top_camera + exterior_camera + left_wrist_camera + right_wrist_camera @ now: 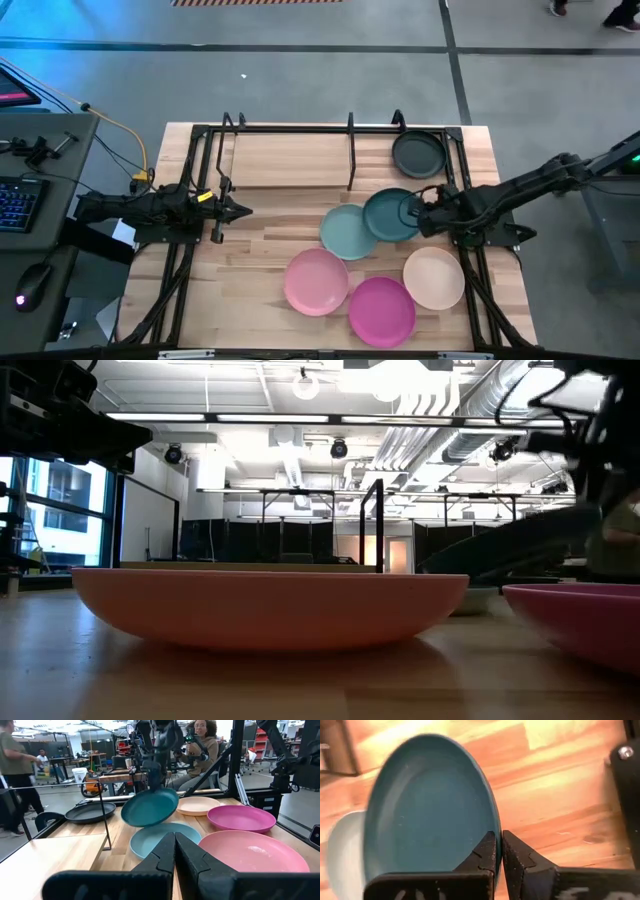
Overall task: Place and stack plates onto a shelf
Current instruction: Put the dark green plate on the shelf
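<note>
right fingers (499,851) pinch the dark teal plate's (427,805) rim, tilted above the table.

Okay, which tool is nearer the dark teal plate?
Right. The right tool is shut on the dark teal plate rim; the left tool waits shut across the table.

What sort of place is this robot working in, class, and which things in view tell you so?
Probably an open robotics lab or workshop: exposed ceiling ducts, a computer keyboard beside the table, and people at benches beyond.
</note>
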